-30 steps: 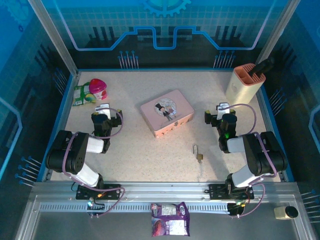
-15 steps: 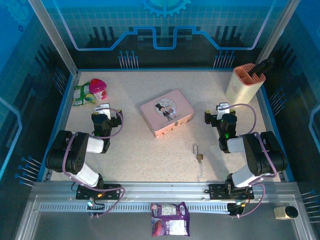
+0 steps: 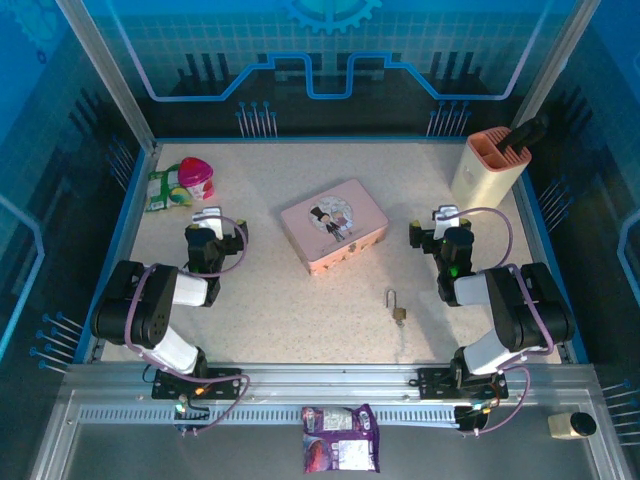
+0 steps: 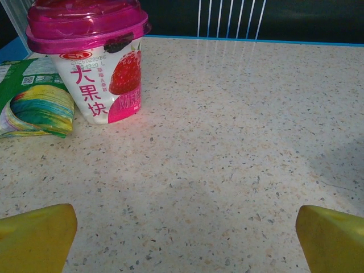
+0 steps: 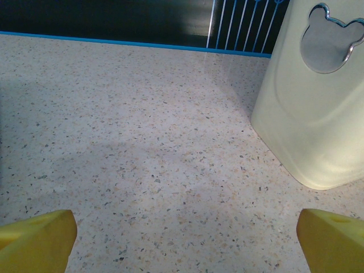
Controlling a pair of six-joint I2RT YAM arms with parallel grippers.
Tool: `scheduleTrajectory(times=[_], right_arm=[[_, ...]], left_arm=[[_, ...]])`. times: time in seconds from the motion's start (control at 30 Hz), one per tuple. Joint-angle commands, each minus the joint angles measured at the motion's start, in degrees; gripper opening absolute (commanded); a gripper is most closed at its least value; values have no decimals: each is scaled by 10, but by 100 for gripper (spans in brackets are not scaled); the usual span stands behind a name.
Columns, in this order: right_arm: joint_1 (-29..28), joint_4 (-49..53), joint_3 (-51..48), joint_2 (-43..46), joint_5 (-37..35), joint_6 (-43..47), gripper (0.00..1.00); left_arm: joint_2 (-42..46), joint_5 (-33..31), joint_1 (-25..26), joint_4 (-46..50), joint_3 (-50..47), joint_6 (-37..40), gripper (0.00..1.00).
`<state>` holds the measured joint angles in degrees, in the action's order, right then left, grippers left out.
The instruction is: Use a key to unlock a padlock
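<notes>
The speckled surface (image 3: 280, 300) spans the cell inside a blue rim; near its middle lies the pink tin (image 3: 334, 226), lid up, set at a slant. The cream holder (image 3: 487, 170) stands upright in the far right corner; the right wrist view shows its rounded wall (image 5: 313, 114) and a silver bear-shaped badge (image 5: 330, 37). In the far left corner a yoghurt cup (image 3: 196, 177) with a magenta lid stands upright, with a green packet (image 3: 163, 190) just beside it on its left; the left wrist view shows the cup (image 4: 91, 68) and packet (image 4: 34, 105) ahead.

The left claw (image 3: 206, 216) hangs near the cup, its yellow fingertips (image 4: 34, 236) spread wide and nothing between them; the right claw (image 3: 444, 214) sits near the holder, likewise parted and empty, its fingertips (image 5: 37, 239) at the frame's lower corners.

The padlock (image 3: 398, 313) lies flat on the surface, nearer than the tin and left of the right arm, apart from both claws; its brass body points near, its thin shackle far.
</notes>
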<state>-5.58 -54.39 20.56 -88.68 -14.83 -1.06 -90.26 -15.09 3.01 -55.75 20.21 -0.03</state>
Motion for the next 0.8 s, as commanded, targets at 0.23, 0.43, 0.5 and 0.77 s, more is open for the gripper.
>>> scheduleTrajectory(times=[0.23, 0.43, 0.5, 0.77], right_arm=[[-3, 1, 10, 1, -12, 3, 100], [-4, 1, 9, 1, -12, 3, 100], [-6, -6, 6, 0, -13, 6, 100], [-6, -1, 10, 0, -16, 3, 100]], left_arm=[[10, 14, 0, -4, 5, 3, 99], [9, 14, 0, -3, 5, 3, 99], [9, 14, 0, -4, 5, 3, 99], [9, 13, 0, -2, 5, 2, 99]])
